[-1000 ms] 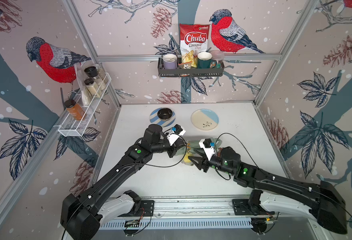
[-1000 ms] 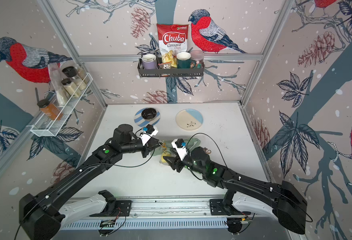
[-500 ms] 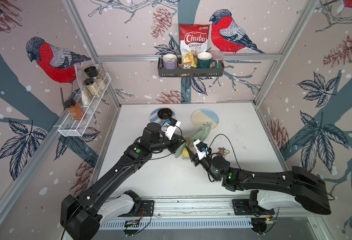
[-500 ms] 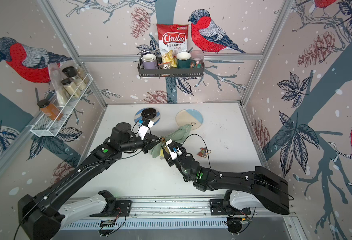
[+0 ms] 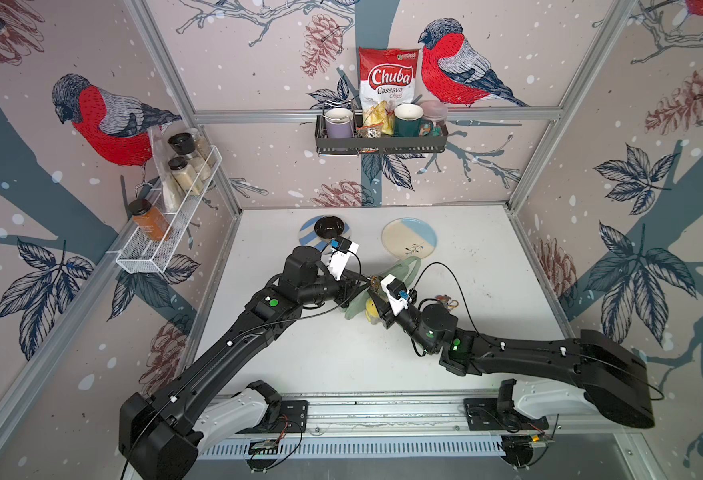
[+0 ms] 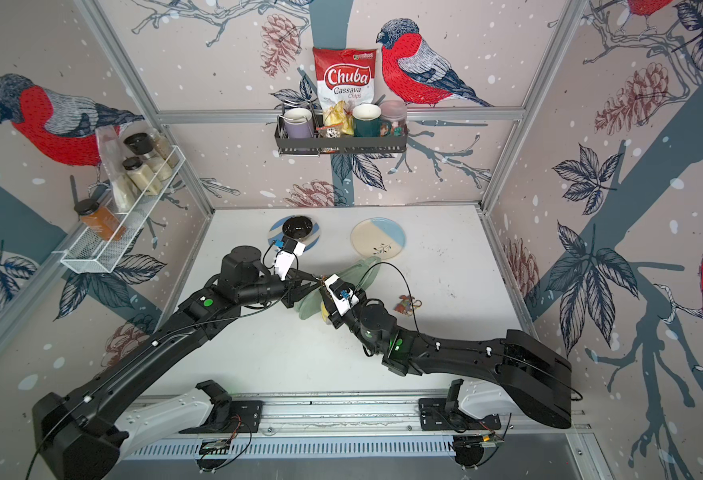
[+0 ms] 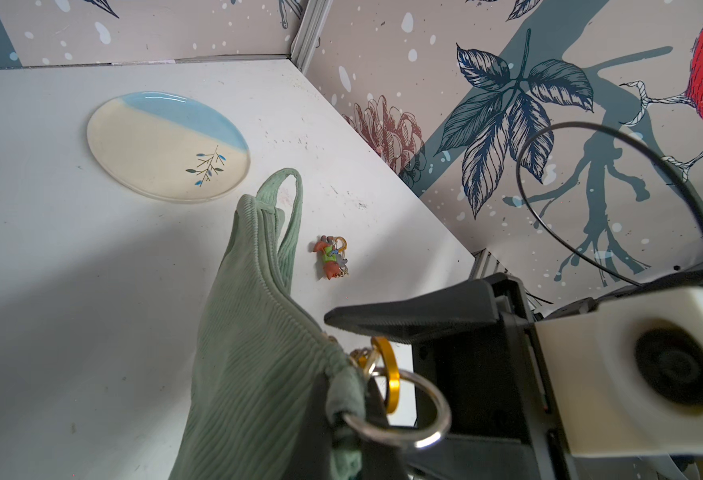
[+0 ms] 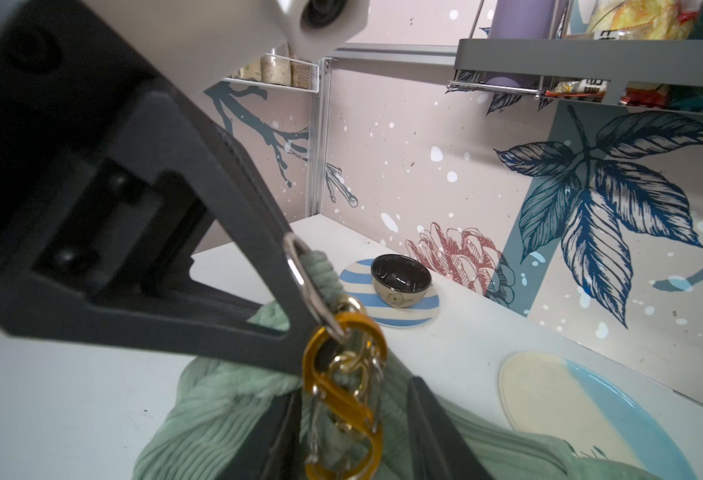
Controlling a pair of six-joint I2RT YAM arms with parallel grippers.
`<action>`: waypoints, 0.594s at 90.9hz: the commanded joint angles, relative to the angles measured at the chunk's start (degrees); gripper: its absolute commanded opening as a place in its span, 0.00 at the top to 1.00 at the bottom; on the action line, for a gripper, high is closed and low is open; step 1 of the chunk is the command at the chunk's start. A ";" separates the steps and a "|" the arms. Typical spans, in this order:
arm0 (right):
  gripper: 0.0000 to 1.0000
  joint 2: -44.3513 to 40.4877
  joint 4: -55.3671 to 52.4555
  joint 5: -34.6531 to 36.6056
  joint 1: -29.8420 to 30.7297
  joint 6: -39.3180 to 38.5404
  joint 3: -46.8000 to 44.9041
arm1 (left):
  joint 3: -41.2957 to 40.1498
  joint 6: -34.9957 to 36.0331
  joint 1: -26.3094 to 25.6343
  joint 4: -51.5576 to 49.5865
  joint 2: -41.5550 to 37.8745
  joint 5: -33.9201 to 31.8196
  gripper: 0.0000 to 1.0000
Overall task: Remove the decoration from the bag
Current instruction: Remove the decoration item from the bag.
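Since a second ago, the bag has stayed held up over the tabletop, and your two arms have closed in on one corner of it.

Both top views: the left gripper [image 5: 364,281] is clamped tight on the ringed corner of the sage-green corduroy bag [image 5: 407,268], holding it up over the middle of the white table [image 5: 320,353]. The right gripper [image 5: 374,289] meets it nose to nose from the opposite side. A yellow charm [image 5: 371,311] dangles just under that meeting point. Well apart, on the right arm's side, an orange-and-green charm [image 5: 445,300] lies on the table (attached to nothing).

Left wrist view: the bag [image 7: 250,353] stretches away from the pinched corner toward a cream-and-blue plate [image 7: 166,145]. Whether its far end touches the table cannot be told. An amber clip [image 7: 392,376] sits right at the held corner.

Right wrist view: the amber clip [image 8: 341,395], S-shaped, hangs from a silver ring [image 8: 304,278]. Its long axis runs down between the right gripper's two fingers [image 8: 439,428]. Those jaws stand partly open astride the clip, with a gap showing on one side, and they hold nothing yet.

The clip lies straight ahead of your right gripper, lengthwise along its fingers. That arm looks best placed to take it while the left anchors the ring.
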 commanded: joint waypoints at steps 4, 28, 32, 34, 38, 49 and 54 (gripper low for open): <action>0.65 0.36 1.68 -2.00 0.06 -0.87 0.89 | 0.97 -0.12 0.19 0.00 0.27 1.72 1.00; 0.76 0.01 1.01 -2.13 -0.04 -0.97 1.19 | 1.29 -0.08 0.19 -1.02 0.44 1.60 1.00; 0.77 -0.23 0.47 -2.09 -0.08 -1.13 1.20 | 1.66 0.11 0.19 -1.77 0.58 1.35 1.00; 0.77 -0.36 0.24 -1.99 -0.05 -1.13 1.20 | 1.81 0.27 0.23 -2.20 0.70 1.18 1.00; 0.78 -0.76 -0.32 -1.83 -0.13 -1.35 1.13 | 2.25 0.60 0.19 -3.17 0.87 0.79 1.00; 0.81 -2.37 -5.05 -1.97 -0.32 -2.51 2.20 | 3.92 2.80 0.23 -6.77 1.57 -0.33 1.00; 0.83 -2.75 -7.84 -2.31 -0.34 -3.47 2.91 | 4.66 3.99 0.19 -8.60 1.74 -1.06 1.00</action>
